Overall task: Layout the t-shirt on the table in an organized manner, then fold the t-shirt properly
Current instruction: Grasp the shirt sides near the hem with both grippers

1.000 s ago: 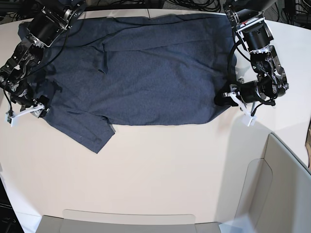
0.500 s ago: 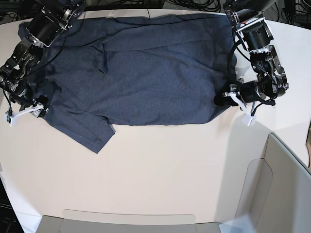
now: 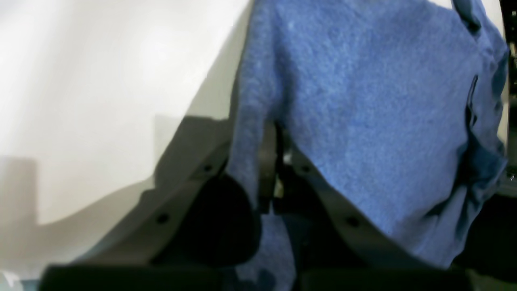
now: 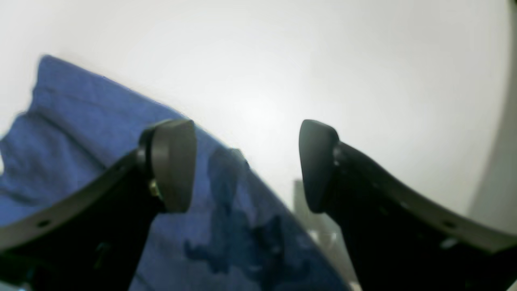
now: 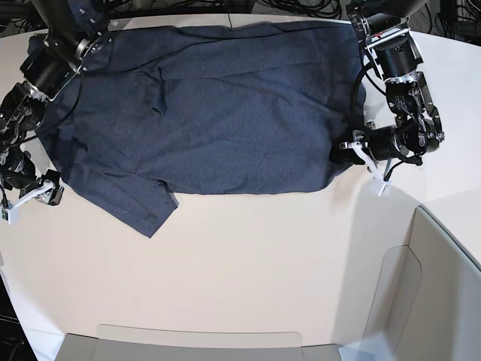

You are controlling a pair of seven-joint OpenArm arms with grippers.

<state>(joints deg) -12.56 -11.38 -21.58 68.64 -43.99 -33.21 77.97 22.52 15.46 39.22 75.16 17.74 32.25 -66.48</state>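
Note:
The dark blue-grey t-shirt [image 5: 225, 113] lies spread flat across the far half of the off-white table [image 5: 240, 256], one sleeve pointing toward the front left. At the shirt's right corner my left gripper [image 5: 347, 153] is shut on the t-shirt. In the left wrist view the cloth [image 3: 363, 101] is pinched between the fingers of the left gripper [image 3: 276, 161]. My right gripper [image 5: 30, 197] hovers open just off the shirt's left edge. In the right wrist view the right gripper [image 4: 246, 161] holds nothing, one finger [image 4: 173, 165] over the cloth [image 4: 80, 133] and the other over bare table [image 4: 282, 60].
Pale grey bin-like panels stand at the front right [image 5: 436, 286] and along the front edge [image 5: 195, 338]. Dark cables [image 5: 301, 7] run behind the table's far edge. The table's curved edge passes close to the right gripper.
My right gripper has drawn away from the shirt's left edge, down and to the left toward the table edge, still open. The left gripper shifted slightly left, keeping its hold.

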